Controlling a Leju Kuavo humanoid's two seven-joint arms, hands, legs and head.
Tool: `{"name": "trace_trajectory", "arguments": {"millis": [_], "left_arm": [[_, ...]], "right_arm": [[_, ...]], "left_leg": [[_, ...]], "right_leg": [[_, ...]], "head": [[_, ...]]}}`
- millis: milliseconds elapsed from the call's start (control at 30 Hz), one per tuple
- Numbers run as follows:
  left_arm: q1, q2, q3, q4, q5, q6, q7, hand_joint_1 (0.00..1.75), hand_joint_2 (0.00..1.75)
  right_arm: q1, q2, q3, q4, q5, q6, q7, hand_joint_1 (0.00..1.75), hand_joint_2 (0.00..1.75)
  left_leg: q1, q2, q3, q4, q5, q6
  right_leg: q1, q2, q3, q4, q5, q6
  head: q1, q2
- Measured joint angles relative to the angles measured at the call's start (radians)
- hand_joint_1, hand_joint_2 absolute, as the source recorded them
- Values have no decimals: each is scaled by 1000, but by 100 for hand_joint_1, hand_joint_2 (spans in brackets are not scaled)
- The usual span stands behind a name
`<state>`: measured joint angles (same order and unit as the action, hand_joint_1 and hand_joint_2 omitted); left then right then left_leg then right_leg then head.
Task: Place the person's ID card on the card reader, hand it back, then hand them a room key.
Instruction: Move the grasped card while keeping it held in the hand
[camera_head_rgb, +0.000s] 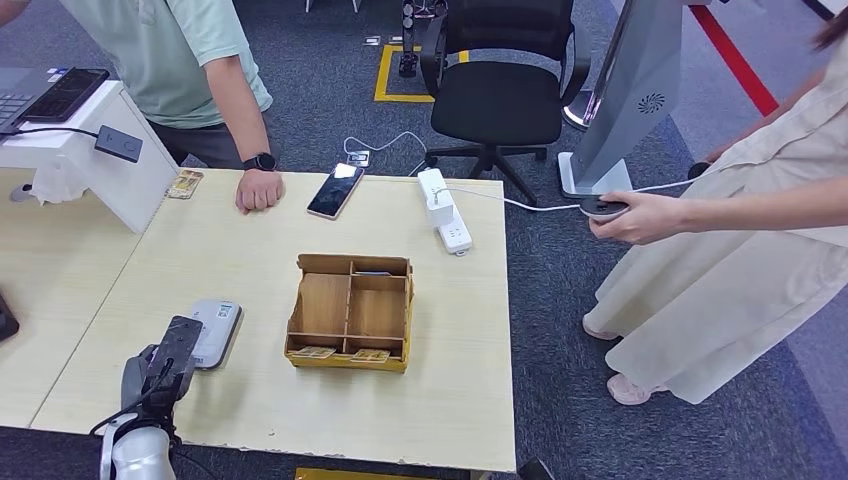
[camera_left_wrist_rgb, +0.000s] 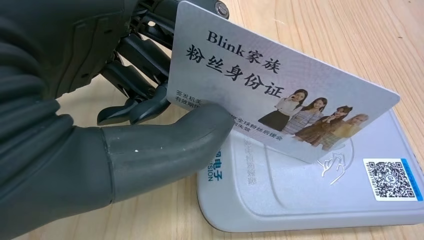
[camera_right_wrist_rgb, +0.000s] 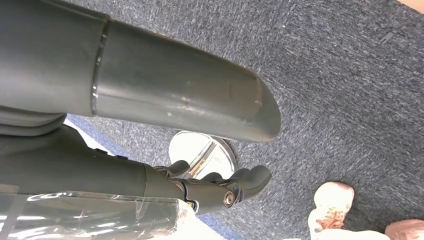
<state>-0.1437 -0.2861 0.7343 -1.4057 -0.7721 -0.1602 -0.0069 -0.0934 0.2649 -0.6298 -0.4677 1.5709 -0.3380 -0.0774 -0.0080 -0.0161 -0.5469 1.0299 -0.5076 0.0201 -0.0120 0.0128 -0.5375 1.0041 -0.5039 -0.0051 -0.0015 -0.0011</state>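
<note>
Currently the left hand (camera_head_rgb: 160, 375) pinches the white plastic ID card with printed photos and black text (camera_left_wrist_rgb: 280, 95), thick grey thumb (camera_left_wrist_rgb: 165, 145) pressed on the card's printed face, darker fingers (camera_left_wrist_rgb: 135, 75) curled behind its back edge. Card is tilted, lower long edge over the light grey flat rectangular card reader (camera_left_wrist_rgb: 310, 195); cannot tell if the edge touches the reader top. In the head view the card (camera_head_rgb: 176, 343) is hidden, and the left hand is just beside the reader (camera_head_rgb: 218, 330), on its near-left side. Reader lies flat on the pale wooden table (camera_head_rgb: 250, 400), a QR sticker (camera_left_wrist_rgb: 392, 179) at one corner.

Right of the reader, a brown wooden compartment box (camera_head_rgb: 350, 312) sits on the table, with small yellowish cards (camera_head_rgb: 343, 354) in its near slots. Beyond the reader, a person in a light green shirt (camera_head_rgb: 190, 60) rests a fist (camera_head_rgb: 259, 189) on the far table edge, black watch on the wrist. A smartphone (camera_head_rgb: 335, 190) lies right of that fist, a white power strip (camera_head_rgb: 443, 210) further right. Far right of the reader, off the table, a second person in beige clothing (camera_head_rgb: 740, 270) holds a round black object (camera_head_rgb: 604, 207).

Right hand (camera_right_wrist_rgb: 200, 185) hangs over grey carpet (camera_right_wrist_rgb: 340, 75), fingers loosely curled, apart, nothing in them; thumb extended.
</note>
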Motion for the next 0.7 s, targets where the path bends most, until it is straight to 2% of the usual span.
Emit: {"name": "trace_trajectory", "arguments": {"millis": [700], "left_arm": [[-4, 0, -1, 8, 2, 0, 9, 175, 175]], "right_arm": [[-3, -1, 0, 1, 0, -1, 1, 0, 0]], "left_leg": [[0, 0, 0, 0, 0, 0]], "right_leg": [[0, 0, 0, 0, 0, 0]], "head": [[0, 0]]}}
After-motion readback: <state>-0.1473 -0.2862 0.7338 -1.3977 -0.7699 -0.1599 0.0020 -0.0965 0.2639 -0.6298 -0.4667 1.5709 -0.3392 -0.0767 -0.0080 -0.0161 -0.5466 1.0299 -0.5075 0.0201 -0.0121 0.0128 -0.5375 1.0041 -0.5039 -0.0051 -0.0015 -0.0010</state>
